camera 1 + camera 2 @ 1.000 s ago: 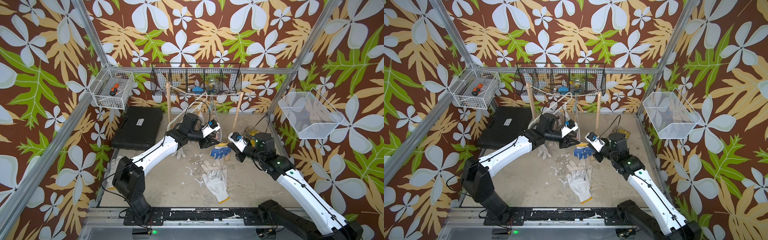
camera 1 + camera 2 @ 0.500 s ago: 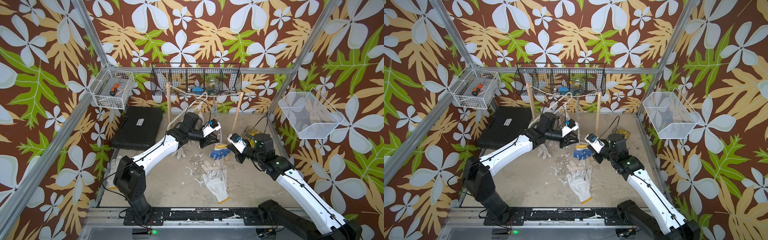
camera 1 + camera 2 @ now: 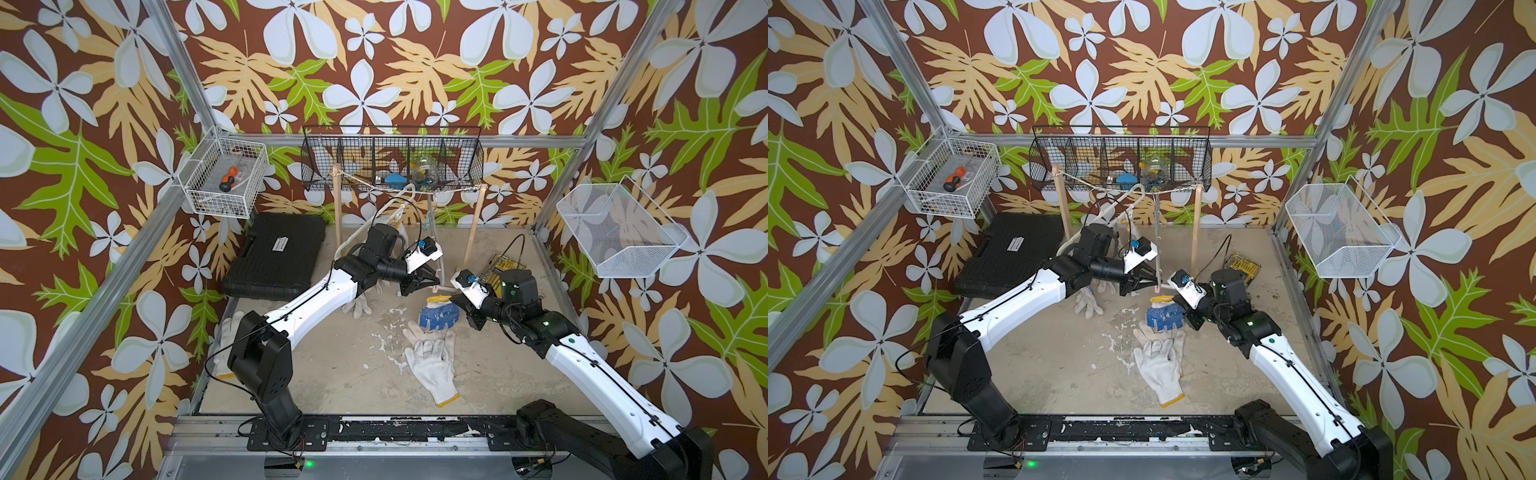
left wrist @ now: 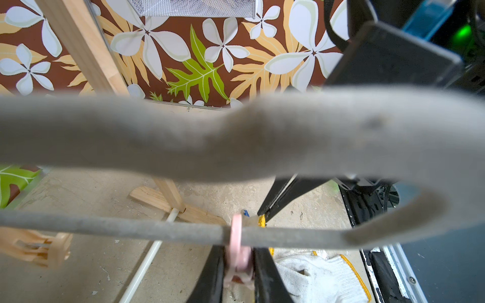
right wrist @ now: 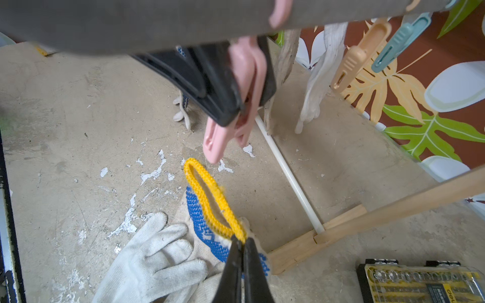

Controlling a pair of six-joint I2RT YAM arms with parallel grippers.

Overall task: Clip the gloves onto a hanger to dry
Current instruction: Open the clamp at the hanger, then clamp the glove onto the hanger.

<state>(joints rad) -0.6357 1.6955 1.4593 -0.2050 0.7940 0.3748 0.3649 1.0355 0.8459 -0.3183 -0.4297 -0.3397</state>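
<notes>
Right wrist view, entries in order.

1. Right end effector (image 5: 242, 240): clenched on the yellow cuff of the blue-dotted glove (image 5: 202, 217). The cuff is raised as an open loop just beneath the pink clip (image 5: 225, 133) and is not touching it. The rest of the glove sags towards the counter (image 5: 65, 105).
2. Left end effector (image 5: 246, 99): grasping the pink clip and squeezing its upper end. The clip's mouth looks parted.
3. Hanger (image 5: 131, 23): grey bar carrying the pink clip. Further along it, a peach clip (image 5: 351, 68) and a teal clip (image 5: 399, 49) both hang empty.
4. Hung gloves (image 5: 322, 78): two pale gloves dangling below the bar. What holds them is not visible.

In a top view:

5. Loose gloves: a white stack (image 3: 432, 361) near the middle of the counter, one under the left forearm (image 3: 359, 305), and more at the counter's edge (image 3: 226, 332).

Status, as judged: two gloves appear done. The blue-dotted glove is at the insertion step; its cuff must go up into the clip mouth before the clip is let go. Several gloves remain, and only two spare clips can be seen.
</notes>
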